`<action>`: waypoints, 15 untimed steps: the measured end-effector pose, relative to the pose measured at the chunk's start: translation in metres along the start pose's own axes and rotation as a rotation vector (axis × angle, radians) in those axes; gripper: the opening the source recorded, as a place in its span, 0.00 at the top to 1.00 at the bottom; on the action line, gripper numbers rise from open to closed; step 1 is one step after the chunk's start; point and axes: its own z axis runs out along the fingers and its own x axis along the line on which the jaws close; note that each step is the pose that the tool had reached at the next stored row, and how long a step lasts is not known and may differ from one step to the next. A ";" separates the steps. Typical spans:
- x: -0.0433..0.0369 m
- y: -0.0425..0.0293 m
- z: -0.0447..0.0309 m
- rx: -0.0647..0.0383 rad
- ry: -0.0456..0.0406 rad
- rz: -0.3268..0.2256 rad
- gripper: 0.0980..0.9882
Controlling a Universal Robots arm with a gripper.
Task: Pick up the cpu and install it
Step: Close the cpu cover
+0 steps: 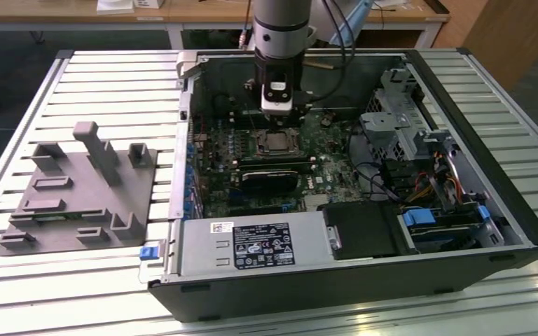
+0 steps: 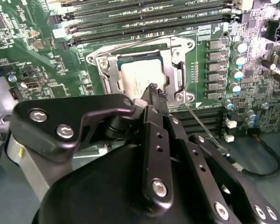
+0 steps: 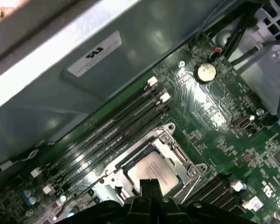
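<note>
Silver cpu [image 2: 141, 74] flat in socket [image 2: 104, 70]

A pale slatted metal table [image 1: 110, 70] carries everything. An open black computer case [image 1: 344, 287] lies on its side across the middle. Beside it, toward the exterior view's left, sits a grey plastic fixture plate [image 1: 73, 189] with upright blocks.

Cpu [image 3: 155, 171] lying in socket [image 3: 175, 150], tool [image 3: 149, 187] tip at its edge, memory slots [image 3: 107, 133] beside

The arm [image 1: 281, 28] hangs vertical, its hand [image 1: 280, 117] pointing straight down, fingers [image 2: 151, 121] pressed together.
</note>
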 end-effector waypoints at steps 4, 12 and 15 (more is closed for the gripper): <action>0.0009 -0.0010 0.0061 0.000 0.0000 0.000 0.99; 0.0064 -0.0060 0.0167 0.002 0.0022 0.000 0.99; 0.0083 -0.0076 0.0195 0.002 0.0024 0.000 0.99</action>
